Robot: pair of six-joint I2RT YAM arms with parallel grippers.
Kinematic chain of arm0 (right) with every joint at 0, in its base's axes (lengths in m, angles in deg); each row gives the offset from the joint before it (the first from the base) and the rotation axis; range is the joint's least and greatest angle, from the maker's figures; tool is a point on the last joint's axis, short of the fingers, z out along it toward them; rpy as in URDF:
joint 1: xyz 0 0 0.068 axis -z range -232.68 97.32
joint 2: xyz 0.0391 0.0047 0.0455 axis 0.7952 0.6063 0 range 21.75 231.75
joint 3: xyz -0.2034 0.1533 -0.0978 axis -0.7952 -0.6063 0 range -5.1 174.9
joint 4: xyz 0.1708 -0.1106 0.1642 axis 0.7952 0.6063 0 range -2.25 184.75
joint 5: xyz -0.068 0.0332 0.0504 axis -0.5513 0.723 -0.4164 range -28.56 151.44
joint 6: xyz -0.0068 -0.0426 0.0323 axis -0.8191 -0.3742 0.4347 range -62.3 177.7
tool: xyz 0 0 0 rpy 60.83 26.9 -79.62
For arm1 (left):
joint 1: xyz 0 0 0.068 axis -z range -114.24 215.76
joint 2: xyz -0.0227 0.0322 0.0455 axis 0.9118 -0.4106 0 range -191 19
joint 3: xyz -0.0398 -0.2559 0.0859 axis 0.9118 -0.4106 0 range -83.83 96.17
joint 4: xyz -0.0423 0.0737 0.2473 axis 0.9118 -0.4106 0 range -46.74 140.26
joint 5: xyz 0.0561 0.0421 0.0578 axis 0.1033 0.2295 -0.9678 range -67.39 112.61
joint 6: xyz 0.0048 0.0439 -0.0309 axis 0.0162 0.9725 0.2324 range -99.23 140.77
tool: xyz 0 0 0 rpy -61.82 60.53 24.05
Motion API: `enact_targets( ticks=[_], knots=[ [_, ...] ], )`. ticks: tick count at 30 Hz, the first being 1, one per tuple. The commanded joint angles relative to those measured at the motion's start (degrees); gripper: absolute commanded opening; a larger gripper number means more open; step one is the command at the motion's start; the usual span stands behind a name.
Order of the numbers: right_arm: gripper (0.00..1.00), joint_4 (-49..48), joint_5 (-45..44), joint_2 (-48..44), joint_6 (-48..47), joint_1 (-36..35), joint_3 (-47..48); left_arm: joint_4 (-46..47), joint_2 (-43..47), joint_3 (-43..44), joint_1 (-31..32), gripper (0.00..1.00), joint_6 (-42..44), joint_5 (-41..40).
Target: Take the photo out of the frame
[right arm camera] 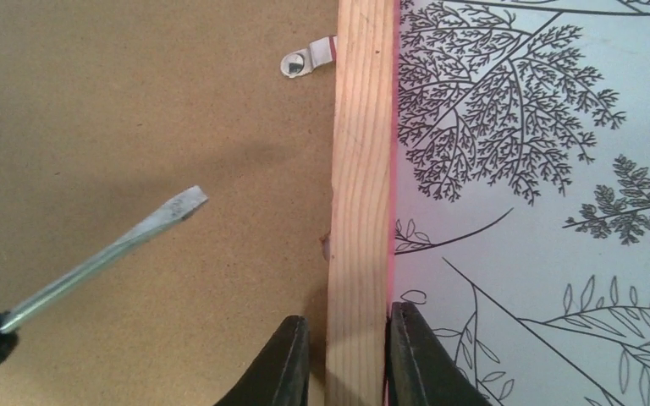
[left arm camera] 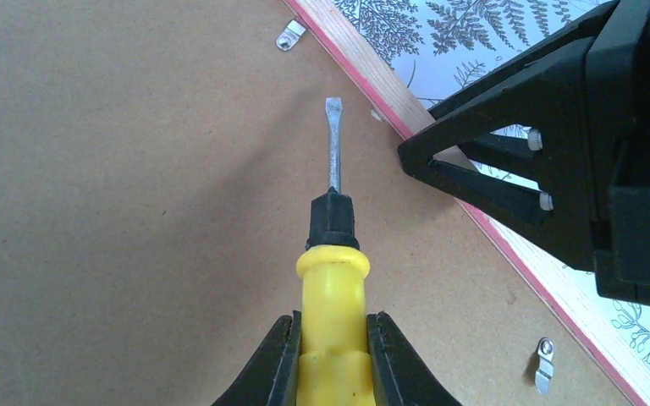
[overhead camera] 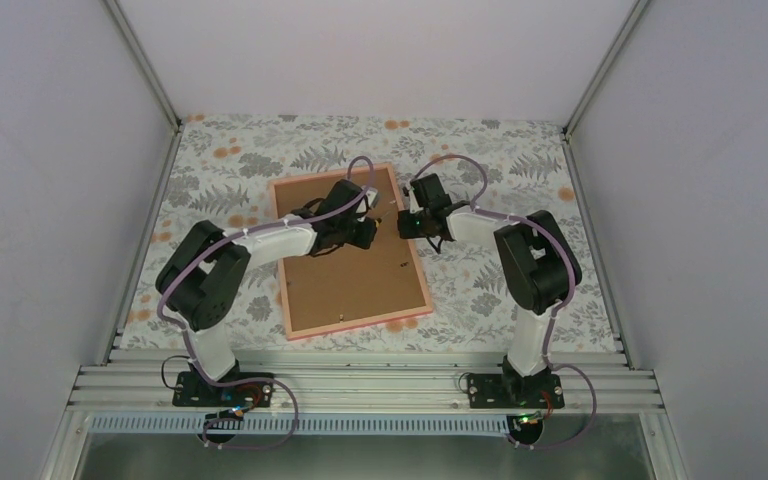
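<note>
Nothing readable is showing up here, honestly: no words, numbers or logos are appearing on the frame (overhead camera: 352, 290) and its brown back, on the yellow screwdriver (left arm camera: 333, 313) over the frame, or on the fern-print tablecloth (right arm camera: 542, 169) under it.

Your pink-edged rectangular frame (overhead camera: 360, 285) lies brown back up, centre.
See the left gripper (overhead camera: 366, 231) and right gripper (overhead camera: 407, 222) meet near its upper right edge.

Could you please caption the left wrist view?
Left gripper holds a yellow-handled screwdriver over the brown backing; right gripper straddles the frame rail.
</note>
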Motion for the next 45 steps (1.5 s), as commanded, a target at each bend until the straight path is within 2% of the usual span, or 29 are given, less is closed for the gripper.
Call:
enact_targets(
  ticks=[1,5,11,36,45],
  knots=[
    [0.13,0.1,1.0,0.8,-0.5,0.6,0.3,1.4,-1.4,2.3,-0.3,0.02,1.2,1.9],
    [0.06,-0.3,2.7,-0.1,0.5,0.6,-1.5,1.6,-2.7,3.2,-0.3,0.02,1.2,2.3],
    [0.04,-1.4,4.5,-1.1,1.4,0.5,-3.9,1.8,-4.9,4.4,-0.4,0.02,0.7,2.2],
    [0.04,-2.6,6.7,-3.9,2.8,0.4,-8.5,2.0,-10.1,8.6,-1.2,0.02,-0.8,2.9],
    [0.04,-2.8,6.9,-4.1,2.9,0.4,-8.9,1.9,-10.5,8.3,-2.3,0.02,-3.9,-2.0]
  ],
)
